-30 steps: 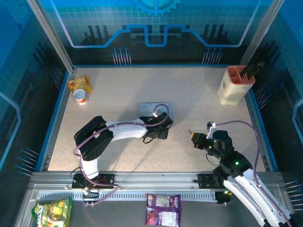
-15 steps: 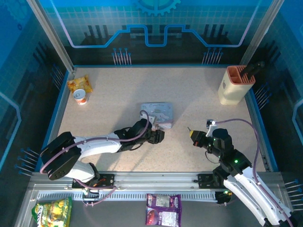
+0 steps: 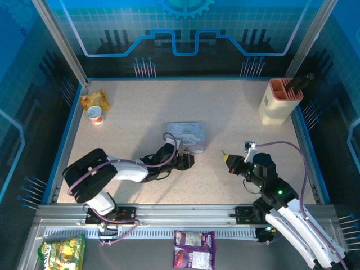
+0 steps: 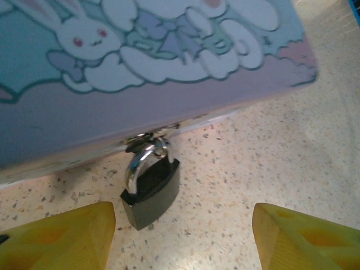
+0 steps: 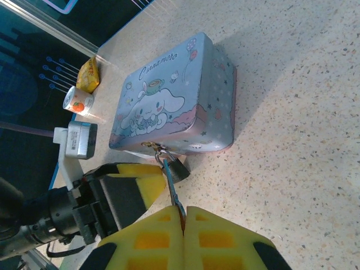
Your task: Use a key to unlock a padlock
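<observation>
The padlock (image 4: pixel 151 190), a small dark block with a silvery shackle, hangs from the hasp of the bunny-printed tin (image 4: pixel 169 84) and rests on the table. My left gripper (image 4: pixel 181 232) is open just in front of it, with a yellow pad on each side and neither one touching it. My right gripper (image 5: pixel 184 218) is shut on the key (image 5: pixel 172 185), whose thin blade points toward the padlock (image 5: pixel 180 169) from a short distance away. From above, the left gripper (image 3: pixel 185 161) sits at the tin's near edge and the right gripper (image 3: pixel 229 160) is to its right.
The tin (image 3: pixel 187 136) lies mid-table. A beige holder (image 3: pixel 278 101) stands at the back right. A small cup (image 3: pixel 96 115) and a snack bag (image 3: pixel 93 100) sit at the back left. Bare tabletop separates the two grippers.
My left gripper turned almost in place at the tin's near edge, and that arm's elbow swung. The right gripper stayed almost still with the key.
</observation>
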Robot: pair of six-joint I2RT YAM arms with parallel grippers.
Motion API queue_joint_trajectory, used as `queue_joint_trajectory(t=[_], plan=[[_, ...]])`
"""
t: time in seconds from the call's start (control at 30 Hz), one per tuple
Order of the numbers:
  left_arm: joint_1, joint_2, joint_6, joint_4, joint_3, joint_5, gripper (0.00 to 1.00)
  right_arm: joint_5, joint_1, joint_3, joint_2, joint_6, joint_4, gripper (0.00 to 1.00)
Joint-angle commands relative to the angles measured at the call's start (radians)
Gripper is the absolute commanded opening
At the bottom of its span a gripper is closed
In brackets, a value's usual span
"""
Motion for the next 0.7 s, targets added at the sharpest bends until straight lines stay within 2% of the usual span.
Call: queue_joint_trajectory(t=[0.0, 0.27, 0.67], plan=[[0.007, 0.061, -0.053, 0.085, 0.003, -0.049, 0.66, -0.010, -0.011, -0.012, -0.010, 0.014, 0.029, 0.00], [0.019, 0.185, -0.061, 0.114, 0.102, -0.077, 0.52, -0.020, -0.011, -0.010, -0.014, 0.002, 0.019, 0.00], [0.020, 0.232, -0.045, -0.002, 0.244, -0.059, 0.34, -0.019, -0.012, -0.025, -0.020, 0.008, 0.006, 0.00]])
